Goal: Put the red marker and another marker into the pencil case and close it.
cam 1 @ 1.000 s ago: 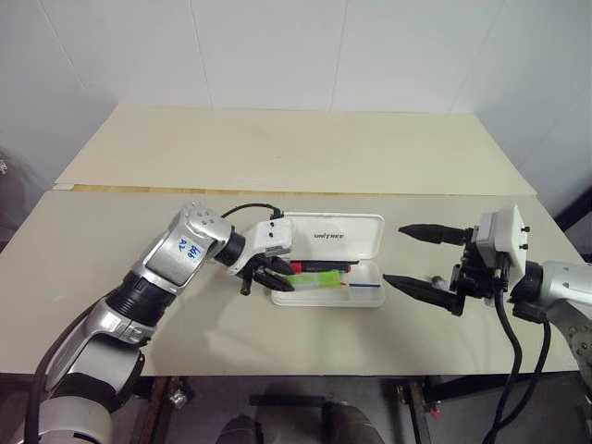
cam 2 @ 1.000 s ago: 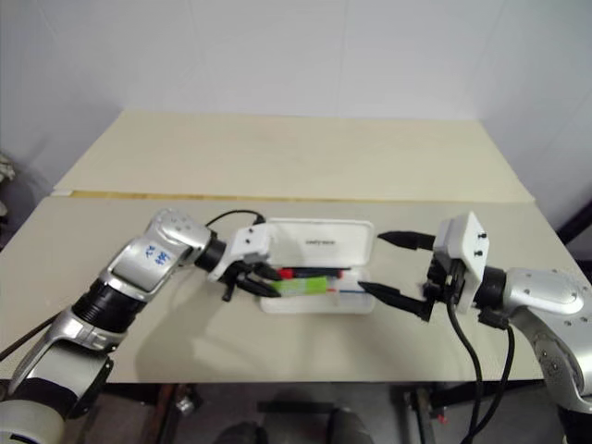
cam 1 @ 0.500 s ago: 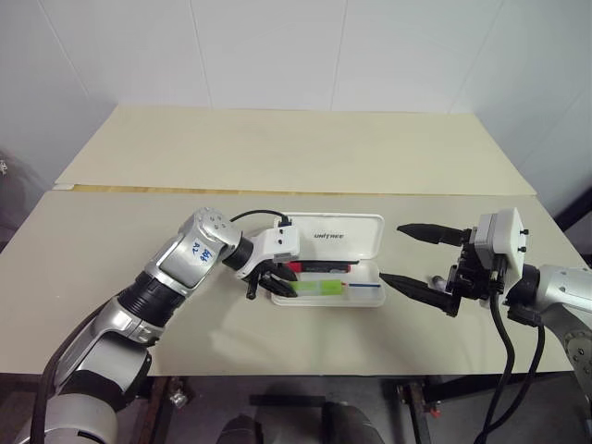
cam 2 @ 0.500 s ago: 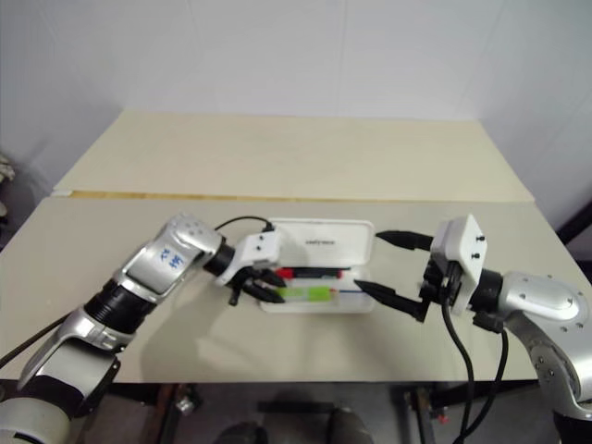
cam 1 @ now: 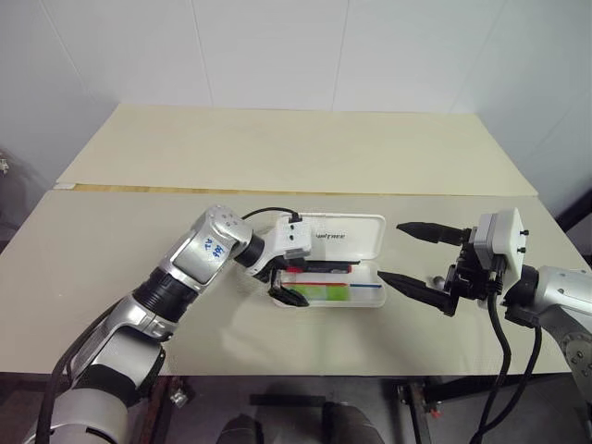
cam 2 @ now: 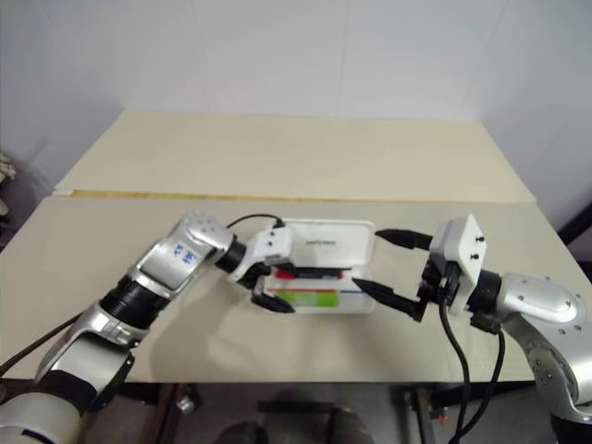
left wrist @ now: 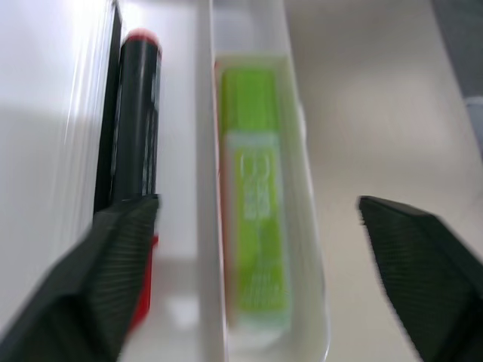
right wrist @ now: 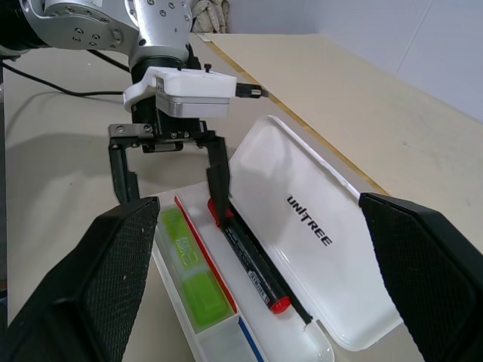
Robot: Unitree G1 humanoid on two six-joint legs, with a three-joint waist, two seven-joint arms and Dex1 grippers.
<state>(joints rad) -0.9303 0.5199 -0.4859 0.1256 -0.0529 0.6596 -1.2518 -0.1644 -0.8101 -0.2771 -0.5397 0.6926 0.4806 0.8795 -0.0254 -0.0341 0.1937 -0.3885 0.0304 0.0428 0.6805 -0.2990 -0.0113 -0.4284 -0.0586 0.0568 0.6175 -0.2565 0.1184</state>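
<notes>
**Both markers lie in the open case, both grippers spread wide**

The pencil case (right wrist: 302, 249) lies open on the table (cam 1: 277, 157), with its lid folded back flat and the dark lettering on it facing up. The green marker (left wrist: 256, 219) lies in the narrow front compartment of the tray. The red marker (right wrist: 253, 264) lies in the compartment next to it, closer to the hinge (its barrel looks mostly black, with red at the ends).

The left gripper (right wrist: 167, 177) is above the left end of the case, pointing down into it. Its fingers (right wrist: 219, 177) are spread wide and hold nothing. One finger comes down at the end of the red marker, the other outside the front wall of the tray, so the green marker lies between them.

The right gripper (cam 1: 414, 257) is just beside the right end of the case, above the table. Its two black fingers are wide apart and empty.
</notes>
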